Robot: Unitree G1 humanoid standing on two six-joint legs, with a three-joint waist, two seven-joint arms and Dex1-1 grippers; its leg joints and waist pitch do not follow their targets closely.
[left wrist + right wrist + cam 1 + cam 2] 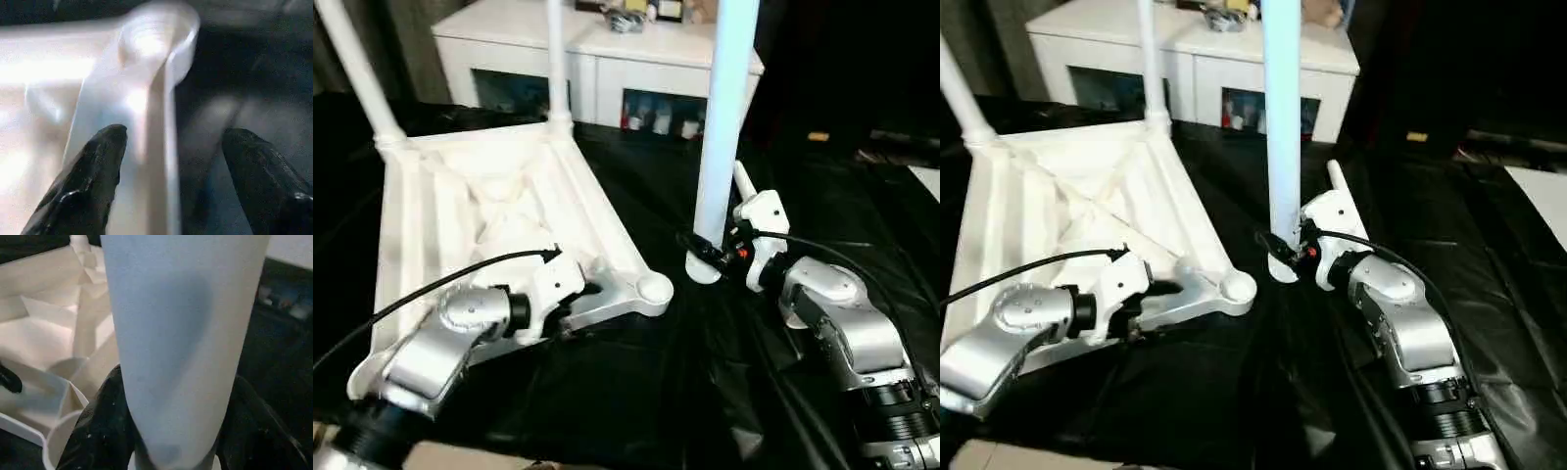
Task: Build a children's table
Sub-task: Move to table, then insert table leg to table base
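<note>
1. A counter (pixel 636 411) draped in black sheeting carries the work; a white cabinet (pixel 607 59) with glass doors stands behind it.
2. At left, the white table top (pixel 489 215) lies ribbed side up, with two legs (pixel 556 59) standing upright in its far corner sockets.
3. The left hand (pixel 168 147) has its black fingers spread apart, straddling the top's near rim beside an empty corner socket (pixel 653 286), gripping nothing.
4. At right, the right hand (pixel 1291 247) clasps the base of a third, upright leg (pixel 724 117) just beside that socket.
</note>
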